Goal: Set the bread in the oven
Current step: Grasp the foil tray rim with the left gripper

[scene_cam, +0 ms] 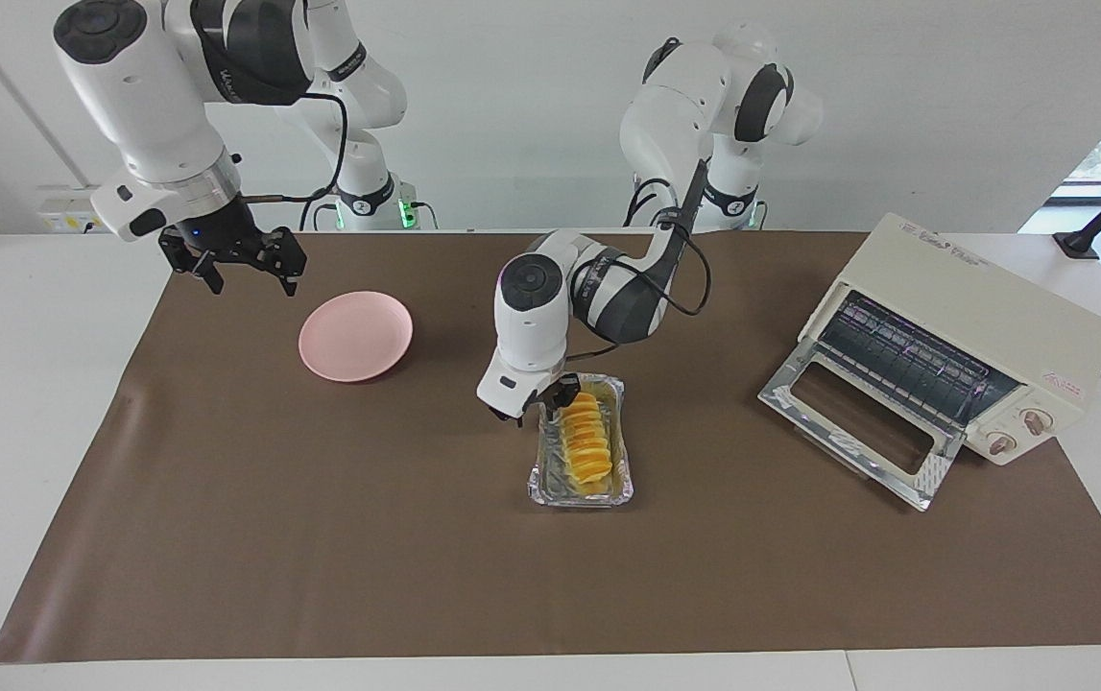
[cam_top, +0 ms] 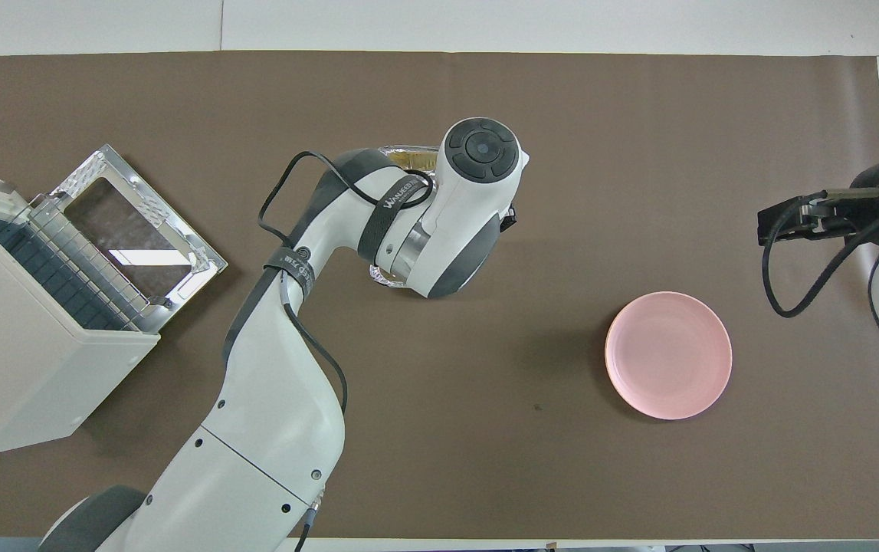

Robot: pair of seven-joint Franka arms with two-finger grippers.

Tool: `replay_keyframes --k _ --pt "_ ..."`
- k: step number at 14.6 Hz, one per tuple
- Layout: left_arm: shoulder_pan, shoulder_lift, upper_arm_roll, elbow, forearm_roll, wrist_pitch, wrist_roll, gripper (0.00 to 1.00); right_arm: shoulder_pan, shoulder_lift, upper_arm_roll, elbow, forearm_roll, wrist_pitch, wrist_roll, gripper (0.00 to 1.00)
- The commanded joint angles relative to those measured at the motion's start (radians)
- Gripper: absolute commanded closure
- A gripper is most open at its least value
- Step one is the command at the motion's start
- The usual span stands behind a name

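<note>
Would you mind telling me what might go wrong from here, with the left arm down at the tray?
1. The left gripper sits at the foil tray corner nearest the robots, so it may have the tray's rim rather than the bread.
2. Gripped at one corner, the light tray could tilt and spill the bread.
3. The oven stands well away toward the left arm's end, so a long carry.

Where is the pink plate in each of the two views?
Facing view: the plate is in the upper part, left of centre, beside the raised right gripper.
Overhead view: the plate is at the right, below mid-height.
Shared landmark: the oven, at the table's left-arm end.
</note>
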Motion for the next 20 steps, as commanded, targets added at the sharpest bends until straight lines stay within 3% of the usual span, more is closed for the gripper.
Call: replay_keyframes --k 1,6,7,8,15,18,20 --pt "-0.007 -0.027 0.006 -0.051 0.010 -0.014 -0.006 0.50 -0.017 -0.015 0.015 -0.017 -0.019 -0.003 -0.020 0.00" --pt "-0.003 -0.029 0.005 -0.057 0.007 0.003 -0.006 0.71 -0.017 -0.015 0.015 -0.017 -0.019 -0.003 -0.020 0.00" --pt "-0.003 -0.027 0.005 -0.057 0.007 0.006 -0.006 0.79 -0.017 -0.015 0.016 -0.017 -0.019 -0.003 -0.020 0.00" --pt "-0.003 -0.029 0.005 -0.057 0.007 0.009 -0.006 0.98 -0.017 -0.015 0.015 -0.017 -0.019 -0.003 -0.020 0.00" --pt "0.022 -0.047 0.009 -0.056 0.006 0.000 -0.005 1.00 -0.017 -0.015 0.015 -0.017 -0.019 -0.003 -0.020 0.00" --pt "0.073 -0.102 0.017 -0.048 0.000 -0.093 -0.014 1.00 -0.017 -0.015 0.015 -0.017 -0.019 -0.003 -0.020 0.00" --pt "0.073 -0.109 0.076 -0.037 0.000 -0.149 -0.101 1.00 -0.017 -0.015 0.015 -0.017 -0.019 -0.003 -0.020 0.00"
